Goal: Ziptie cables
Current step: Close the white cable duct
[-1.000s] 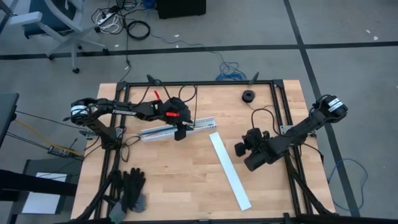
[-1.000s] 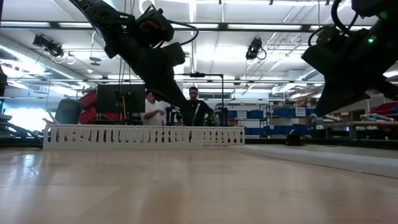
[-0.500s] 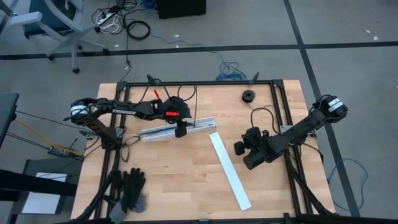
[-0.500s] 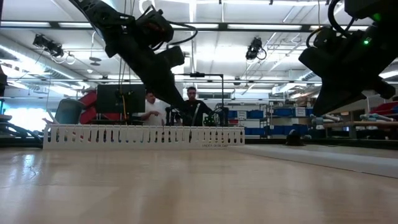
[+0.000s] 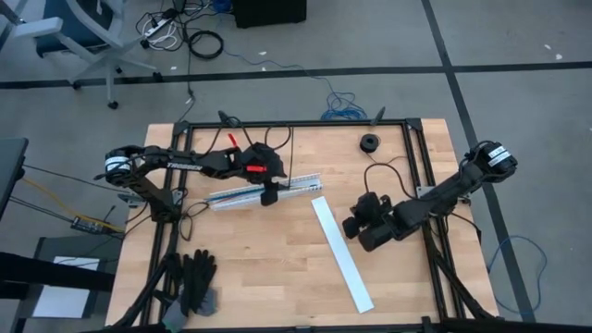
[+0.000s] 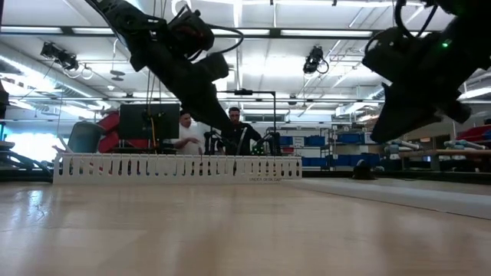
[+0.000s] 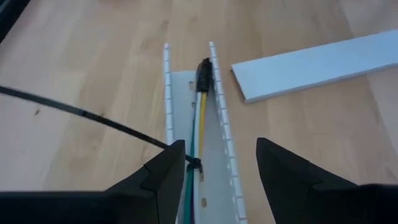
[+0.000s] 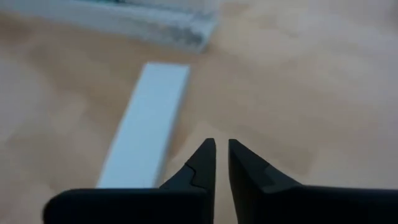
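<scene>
**Cables bedded in the channel, my left claw over them**

High view: my left claw hangs over the slotted channel, which lies left of the bench centre with its long axis running from about 8 o'clock to 2 o'clock. I judge I am placed there because the cables lie inside it, though from up here I cannot make them out. My right claw is on the move at 3 o'clock of the channel, just beside the flat white cover strip, which lies loose on the bench, slanting from 11 to 5 o'clock.

Low view: the channel shows side-on as a long white comb standing on the bench. My left arm comes down onto it from above; the right arm hangs clear of the bench, well apart from it.

Left wrist view: my left claw stands partly open, one finger on each side of the channel, holding nothing. The cables, yellow and green with something darker beside them, run straight along the channel floor, parallel to its walls, and end in a small dark plug pointing away from me toward the channel's far end. A thin black tie crosses the wall and meets the bundle near my finger; I judge the channel is there to keep the wires together for tying.

Right wrist view: my right claw is nearly closed, only a slit between the tips, gripping nothing, aimed at bare bench beside the strip.
</scene>
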{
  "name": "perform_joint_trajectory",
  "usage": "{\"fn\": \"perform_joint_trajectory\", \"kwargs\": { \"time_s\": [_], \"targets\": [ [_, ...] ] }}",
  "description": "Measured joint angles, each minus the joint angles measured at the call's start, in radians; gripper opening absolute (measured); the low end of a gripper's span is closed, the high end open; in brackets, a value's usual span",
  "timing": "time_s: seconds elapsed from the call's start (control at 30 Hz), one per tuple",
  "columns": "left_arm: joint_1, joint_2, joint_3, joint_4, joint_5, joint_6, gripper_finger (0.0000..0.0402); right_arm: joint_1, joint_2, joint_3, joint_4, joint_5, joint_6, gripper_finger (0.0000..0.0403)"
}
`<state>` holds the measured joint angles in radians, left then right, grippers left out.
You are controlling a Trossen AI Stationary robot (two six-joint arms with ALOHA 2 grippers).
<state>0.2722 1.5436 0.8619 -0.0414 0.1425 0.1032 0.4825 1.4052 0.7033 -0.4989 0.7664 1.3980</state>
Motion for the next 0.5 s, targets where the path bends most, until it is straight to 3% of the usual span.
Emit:
{"fn": "perform_joint_trajectory", "kwargs": {
  "time_s": [0.5],
  "targets": [
    [0.0,0.0,0.0,-0.084,-0.013,-0.002,0.0184,-0.113,0.0,0.0,0.346,-0.335,-0.238,0.0156]
  ]
}}
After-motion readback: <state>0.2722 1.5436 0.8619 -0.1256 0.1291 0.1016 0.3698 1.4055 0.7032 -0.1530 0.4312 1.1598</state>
